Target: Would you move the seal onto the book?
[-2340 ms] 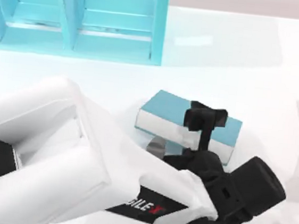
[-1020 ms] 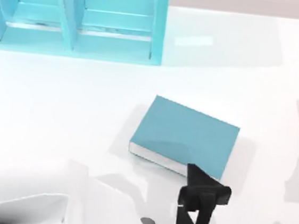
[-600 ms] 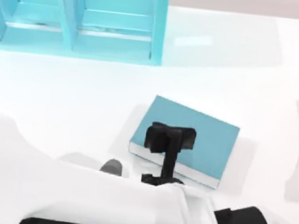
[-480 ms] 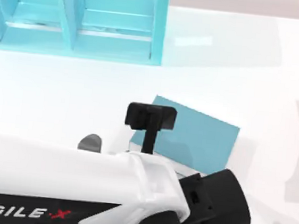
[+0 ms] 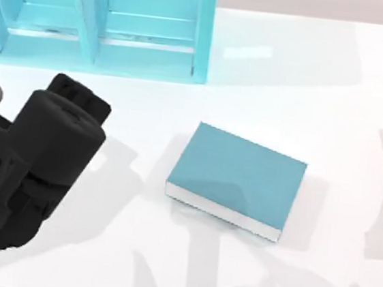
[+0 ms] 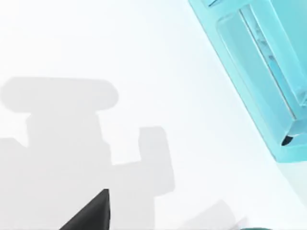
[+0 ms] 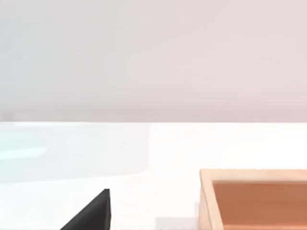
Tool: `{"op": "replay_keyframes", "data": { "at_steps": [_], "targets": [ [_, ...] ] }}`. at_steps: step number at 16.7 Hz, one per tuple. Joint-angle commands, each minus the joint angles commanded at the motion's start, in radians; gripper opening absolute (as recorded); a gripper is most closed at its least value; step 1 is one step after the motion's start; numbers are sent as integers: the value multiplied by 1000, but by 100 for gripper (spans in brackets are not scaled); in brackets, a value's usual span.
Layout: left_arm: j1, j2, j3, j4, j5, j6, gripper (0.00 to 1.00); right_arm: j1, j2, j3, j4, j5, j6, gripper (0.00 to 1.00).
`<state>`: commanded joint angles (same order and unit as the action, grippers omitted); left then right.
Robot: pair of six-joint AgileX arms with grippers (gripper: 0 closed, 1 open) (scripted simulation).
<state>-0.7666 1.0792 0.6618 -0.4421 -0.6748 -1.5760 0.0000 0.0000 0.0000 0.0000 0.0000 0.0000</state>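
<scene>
A glossy white table point(image 5: 308, 80) (soft shadows across it), a light-cyan shelf unit point(image 5: 101, 21) at its far left

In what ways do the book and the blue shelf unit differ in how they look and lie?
The book is a closed, solid block lying flat on the table, turned at an angle; the shelf unit is open, split into compartments, and lines up straight with the top view's upper edge. The book is deeper teal with white page edges; the shelf unit is lighter cyan and larger. Both are bluish and rectangular.

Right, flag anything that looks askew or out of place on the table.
The book lies flat but skewed, its edges at an angle to the light-cyan shelf unit behind it. Its cover is bare. The left arm sits over the table's left side.
</scene>
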Motion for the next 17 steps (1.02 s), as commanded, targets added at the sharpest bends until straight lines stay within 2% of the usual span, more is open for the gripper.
{"op": "replay_keyframes", "data": {
  "at_steps": [5, 9, 13, 17],
  "targets": [
    [305, -427, -271, 171, 273, 713, 100, 0, 0, 0, 0, 0, 0, 100],
    [524, -734, -461, 295, 465, 1165, 100, 0, 0, 0, 0, 0, 0, 100],
    [687, -966, -598, 393, 607, 1453, 100, 0, 0, 0, 0, 0, 0, 100],
    [765, -1076, -660, 441, 673, 1573, 100, 0, 0, 0, 0, 0, 0, 100]
  ]
}}
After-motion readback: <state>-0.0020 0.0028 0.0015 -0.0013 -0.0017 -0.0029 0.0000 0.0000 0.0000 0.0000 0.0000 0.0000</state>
